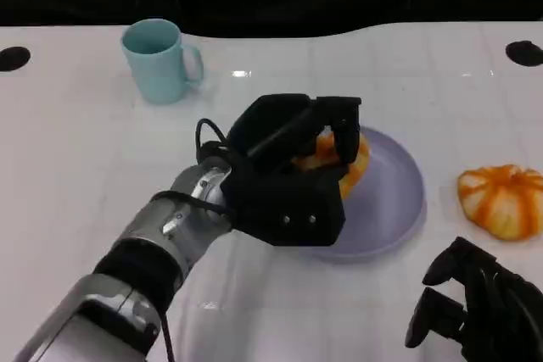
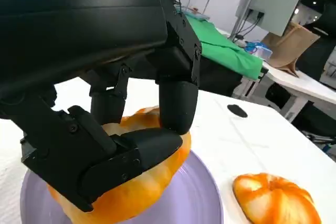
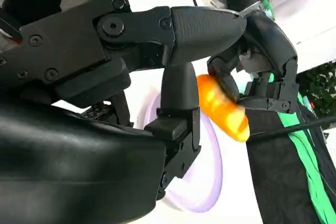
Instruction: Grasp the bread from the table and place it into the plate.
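Gripping bread [image 1: 349, 158] inside plate [image 1: 399, 209] rim

The bread [image 1: 349, 161] is a rounded, glossy orange bun with pale stripes. It sits over the left part of the plate [image 1: 392, 209], clasped from above by the black fingers of the left hand [image 1: 293, 171]; whether it touches the plate cannot be told. The plate is round, shallow and lavender, lying flat on the white table just right of centre.
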Available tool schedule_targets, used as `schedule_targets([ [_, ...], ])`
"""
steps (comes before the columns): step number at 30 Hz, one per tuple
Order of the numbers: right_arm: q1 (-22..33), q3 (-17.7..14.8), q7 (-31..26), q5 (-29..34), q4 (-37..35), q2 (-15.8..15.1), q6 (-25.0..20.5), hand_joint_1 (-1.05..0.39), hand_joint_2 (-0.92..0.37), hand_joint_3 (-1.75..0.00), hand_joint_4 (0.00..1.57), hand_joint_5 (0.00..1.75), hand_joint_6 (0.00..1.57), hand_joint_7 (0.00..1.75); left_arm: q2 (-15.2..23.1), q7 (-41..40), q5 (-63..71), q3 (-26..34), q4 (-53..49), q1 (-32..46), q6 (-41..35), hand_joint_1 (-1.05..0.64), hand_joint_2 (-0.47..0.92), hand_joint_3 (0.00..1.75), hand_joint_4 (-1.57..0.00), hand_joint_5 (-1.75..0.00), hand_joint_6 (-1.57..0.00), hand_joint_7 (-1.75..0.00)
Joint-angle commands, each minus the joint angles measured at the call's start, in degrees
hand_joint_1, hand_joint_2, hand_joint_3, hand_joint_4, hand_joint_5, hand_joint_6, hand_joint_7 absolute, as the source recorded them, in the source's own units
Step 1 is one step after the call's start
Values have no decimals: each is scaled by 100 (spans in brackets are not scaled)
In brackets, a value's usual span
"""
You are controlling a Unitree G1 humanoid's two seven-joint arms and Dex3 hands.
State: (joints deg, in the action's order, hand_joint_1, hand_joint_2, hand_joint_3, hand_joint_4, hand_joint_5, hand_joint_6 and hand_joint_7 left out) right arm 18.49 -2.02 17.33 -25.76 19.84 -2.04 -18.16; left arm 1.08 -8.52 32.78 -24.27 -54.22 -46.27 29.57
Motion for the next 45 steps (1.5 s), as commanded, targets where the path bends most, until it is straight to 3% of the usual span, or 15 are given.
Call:
schedule_targets([
  [1,60,-27,-39,-51,102,-19,8,-52,-92,-40,61,175,42,165,12,137,-114,26,-133,-139,42,-19,48,132,-87,-175,-68,-165],
  [3,61,-21,-34,-29,100,-29,27,-52,-92,-40,61,175,41,166,36,185,-57,-21,-134,-166,0,-22,63,90,-71,-171,-66,-123],
  [4,56,-22,-19,-30,87,-31,42,-52,-92,-40,61,175,41,166,66,190,11,-72,-139,-187,0,-25,70,70,-67,-154,-63,-100],
  [6,47,-26,9,-38,61,-33,67,-52,-92,-41,61,175,41,166,135,177,164,-184,-133,-226,0,-36,87,35,-50,-95,-58,-39],
  [8,43,-24,6,-35,59,-29,68,-52,-92,-41,61,175,41,166,198,228,300,-299,-79,-265,-105,-42,91,29,-40,-75,-54,-21],
  [9,41,-23,-4,-34,63,-24,61,-52,-92,-41,62,175,42,166,228,264,362,-357,-44,-284,-176,-54,92,32,-23,-62,-42,-11],
  [11,41,-21,-19,-37,73,-17,45,-52,-92,-41,62,175,42,166,269,395,436,-425,69,-292,-336,-60,92,34,-15,-55,-36,-6],
  [13,42,-19,-24,-41,78,-16,35,-52,-92,-41,63,175,42,166,294,532,442,-457,198,-271,-476,-72,92,39,-3,-37,-20,-1],
  [18,27,-23,-9,-33,56,-37,32,-52,-92,-41,63,175,43,166,390,755,581,-592,530,-167,-818,-91,92,52,0,-3,-7,0],
  [31,27,-32,-15,-53,68,-25,28,-52,-92,-41,62,175,43,165,727,1162,333,-502,1323,120,-1037,-95,92,56,0,0,-6,-1],
  [45,39,-15,-5,-12,72,-41,62,-52,-92,-42,63,175,45,165,861,2428,-1666,497,2629,1385,-721,-91,92,48,-12,-8,-11,-3],
])
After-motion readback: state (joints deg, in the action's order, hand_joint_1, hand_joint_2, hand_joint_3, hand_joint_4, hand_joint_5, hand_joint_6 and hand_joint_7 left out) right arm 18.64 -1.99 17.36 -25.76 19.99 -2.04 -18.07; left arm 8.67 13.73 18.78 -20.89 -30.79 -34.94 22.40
